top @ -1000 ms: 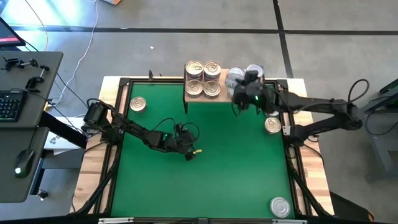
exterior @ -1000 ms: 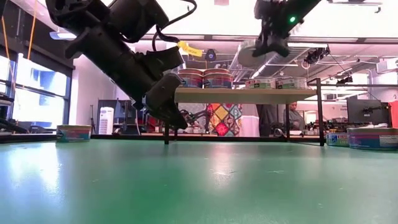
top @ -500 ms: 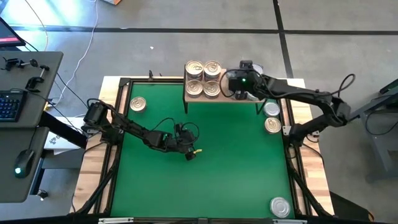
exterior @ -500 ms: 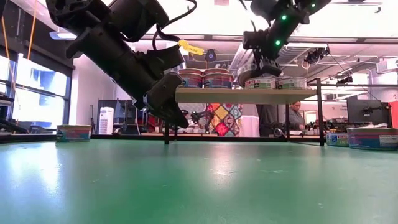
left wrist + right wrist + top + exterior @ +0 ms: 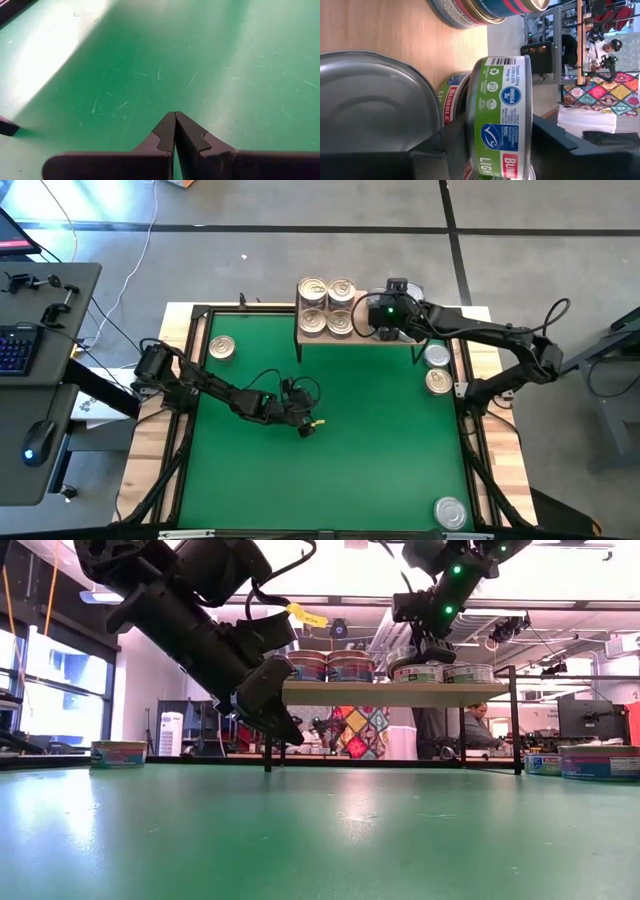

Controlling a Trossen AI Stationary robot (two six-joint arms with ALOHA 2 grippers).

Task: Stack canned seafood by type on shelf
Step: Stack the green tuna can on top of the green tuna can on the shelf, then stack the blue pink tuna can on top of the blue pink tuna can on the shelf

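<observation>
The shelf (image 5: pixel 348 337) stands at the mat's far edge. Several gold-lidded cans (image 5: pixel 327 306) fill its left part, and green-labelled cans (image 5: pixel 468 673) sit on its right part. My right gripper (image 5: pixel 382 318) is over that right part, shut on a green-labelled can (image 5: pixel 502 100). That can lies against another green-labelled can (image 5: pixel 451 97) standing on the shelf. My left gripper (image 5: pixel 305 427) hangs shut a little above the middle of the green mat and touches nothing. My right gripper pinches the green-labelled can between its two fingers (image 5: pixel 452 145), one on each flat face (image 5: pixel 529 120), at the near edge. It comes slanting down from the table's right. The can's curved wall faces the wrist camera. It looks tilted, its far part against the can beneath.
Loose cans lie on the mat: a gold-lidded one (image 5: pixel 221 347) at the far left, a silver one and a nearer gold-lidded one by the right edge and a silver one (image 5: pixel 450 512) at the near right corner. A silver lid (image 5: pixel 370 105) lies close beside the right gripper. A person (image 5: pixel 478 725) sits behind the table.
My right gripper has carried the can toward the table's far side and down onto the shelf's right part. It has kept still there for the last half second. The left arm has not moved.
</observation>
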